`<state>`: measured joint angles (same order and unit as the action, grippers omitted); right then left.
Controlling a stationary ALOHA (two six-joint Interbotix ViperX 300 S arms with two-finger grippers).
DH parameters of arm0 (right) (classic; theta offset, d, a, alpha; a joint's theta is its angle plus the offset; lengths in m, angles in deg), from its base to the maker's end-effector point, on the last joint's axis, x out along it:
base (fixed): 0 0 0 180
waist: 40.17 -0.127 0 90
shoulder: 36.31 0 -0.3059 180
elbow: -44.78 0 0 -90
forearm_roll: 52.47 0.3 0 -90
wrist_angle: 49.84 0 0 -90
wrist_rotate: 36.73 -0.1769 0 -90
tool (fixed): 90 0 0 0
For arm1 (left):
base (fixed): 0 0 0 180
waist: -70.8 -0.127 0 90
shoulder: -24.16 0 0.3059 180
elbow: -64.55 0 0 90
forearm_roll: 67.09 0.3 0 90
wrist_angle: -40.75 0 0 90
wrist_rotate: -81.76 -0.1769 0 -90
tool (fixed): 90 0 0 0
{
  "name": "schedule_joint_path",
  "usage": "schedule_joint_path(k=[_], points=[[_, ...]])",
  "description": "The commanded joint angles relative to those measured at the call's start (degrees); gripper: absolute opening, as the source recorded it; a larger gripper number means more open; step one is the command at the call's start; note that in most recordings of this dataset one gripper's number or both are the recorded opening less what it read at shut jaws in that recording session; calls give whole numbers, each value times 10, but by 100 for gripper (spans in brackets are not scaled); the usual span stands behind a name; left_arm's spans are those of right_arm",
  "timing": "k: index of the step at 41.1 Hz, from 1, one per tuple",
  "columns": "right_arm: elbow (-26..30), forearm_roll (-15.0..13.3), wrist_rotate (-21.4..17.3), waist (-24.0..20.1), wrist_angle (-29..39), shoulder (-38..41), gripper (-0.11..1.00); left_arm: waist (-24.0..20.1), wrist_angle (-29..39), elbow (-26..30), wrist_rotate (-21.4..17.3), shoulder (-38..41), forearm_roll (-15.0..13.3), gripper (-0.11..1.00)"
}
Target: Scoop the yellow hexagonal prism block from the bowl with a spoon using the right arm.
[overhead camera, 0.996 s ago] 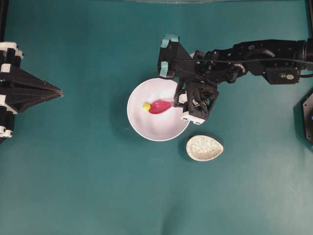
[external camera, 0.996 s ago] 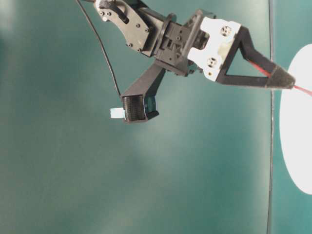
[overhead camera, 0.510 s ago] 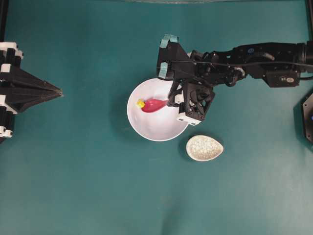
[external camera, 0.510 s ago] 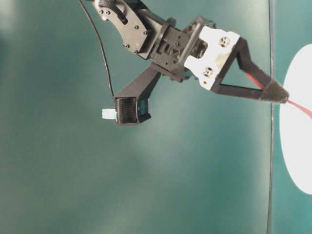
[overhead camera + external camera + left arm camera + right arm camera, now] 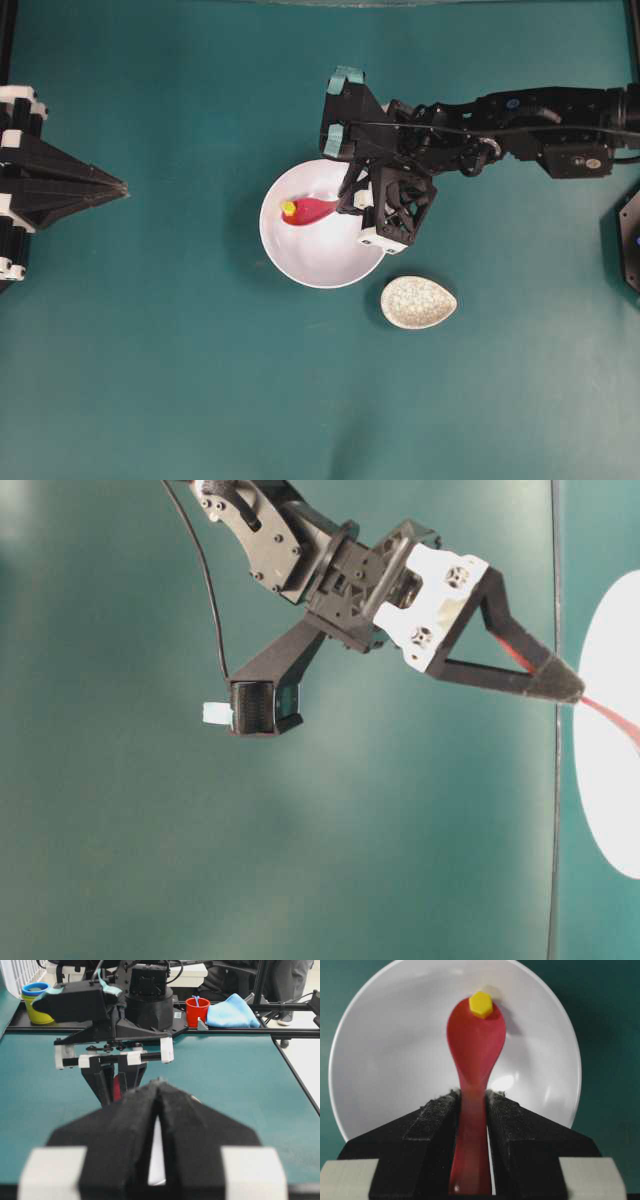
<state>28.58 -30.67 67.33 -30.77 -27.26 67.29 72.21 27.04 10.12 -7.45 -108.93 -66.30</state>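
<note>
The white bowl (image 5: 300, 270) sits mid-table. My right gripper (image 5: 350, 203) is shut on the handle of the pink-red spoon (image 5: 312, 210), whose scoop lies inside the bowl pointing left. The tiny yellow hexagonal block (image 5: 288, 208) sits at the scoop's far tip, near the bowl's left wall. In the right wrist view the block (image 5: 481, 1005) rests on the tip of the spoon (image 5: 476, 1045), inside the bowl (image 5: 390, 1050), and the gripper (image 5: 471, 1097) clamps the handle. My left gripper (image 5: 120, 187) is shut and empty at the far left; it shows closed in its own view (image 5: 159, 1084).
A small speckled oval spoon rest (image 5: 418, 302) lies just right of and below the bowl. The right arm's camera mount with teal patches (image 5: 345, 110) hangs over the bowl's upper right rim. A yellow cup (image 5: 35, 1000) and red cup (image 5: 197, 1010) stand beyond the table.
The right gripper has pushed the spoon leftward across the bowl. The yellow block moved left with it and now sits on the scoop's tip. The left arm has not moved.
</note>
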Motion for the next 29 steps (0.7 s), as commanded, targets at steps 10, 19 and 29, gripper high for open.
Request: schedule_joint_path(k=[10,19,29], points=[[-3,-1,1,-1,-13,-12,25,-2,-3,19,0,4,2,3],[-30,0,1,-1,-52,-29,25,-2,-2,18,-1,4,2,3],[-68,1,-2,-11,-104,-54,25,-2,-2,18,-1,4,2,3]])
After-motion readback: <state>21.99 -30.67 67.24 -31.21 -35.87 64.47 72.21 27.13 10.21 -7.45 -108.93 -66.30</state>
